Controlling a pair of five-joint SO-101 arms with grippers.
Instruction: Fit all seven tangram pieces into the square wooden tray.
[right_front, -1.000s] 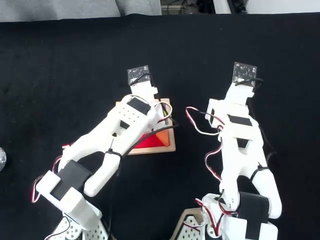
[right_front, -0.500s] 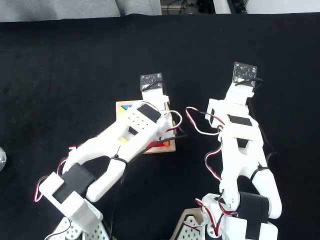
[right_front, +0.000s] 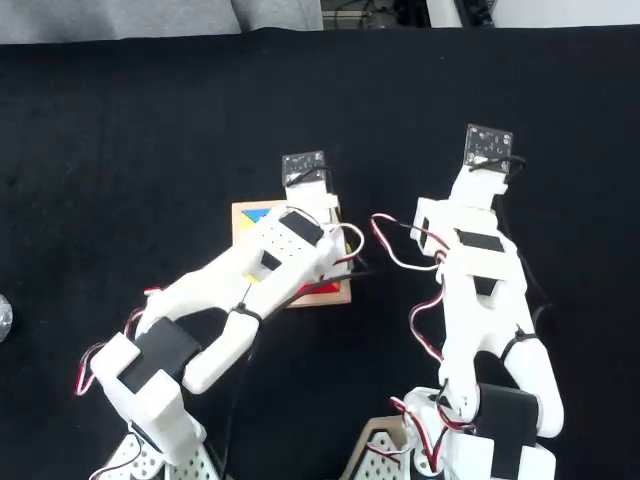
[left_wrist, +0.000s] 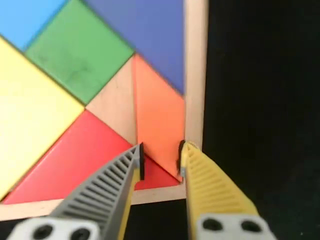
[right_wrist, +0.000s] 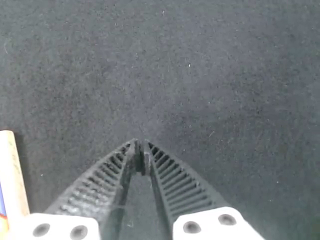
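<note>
The square wooden tray (right_front: 241, 214) lies mid-table on black cloth, mostly hidden under my left arm (right_front: 270, 255). In the left wrist view the tray (left_wrist: 196, 60) holds a light blue piece (left_wrist: 25, 17), a green square (left_wrist: 77, 52), a dark blue triangle (left_wrist: 150, 30), a yellow triangle (left_wrist: 30, 105) and a red triangle (left_wrist: 75, 157). My left gripper (left_wrist: 161, 150) is part open over an orange piece (left_wrist: 160, 110) by the tray's corner, beside a bare patch of tray floor. My right gripper (right_wrist: 140, 150) is shut with nothing in it, over bare cloth to the tray's right.
My right arm (right_front: 480, 260) stands right of the tray, whose rim (right_wrist: 9, 175) is just beside that gripper. A shiny round object (right_front: 3, 316) sits at the table's left edge. Open black cloth surrounds the tray on all sides.
My left arm has swung to the right across the tray, uncovering the tray's far-left corner with the light blue piece. The right arm has not moved.
</note>
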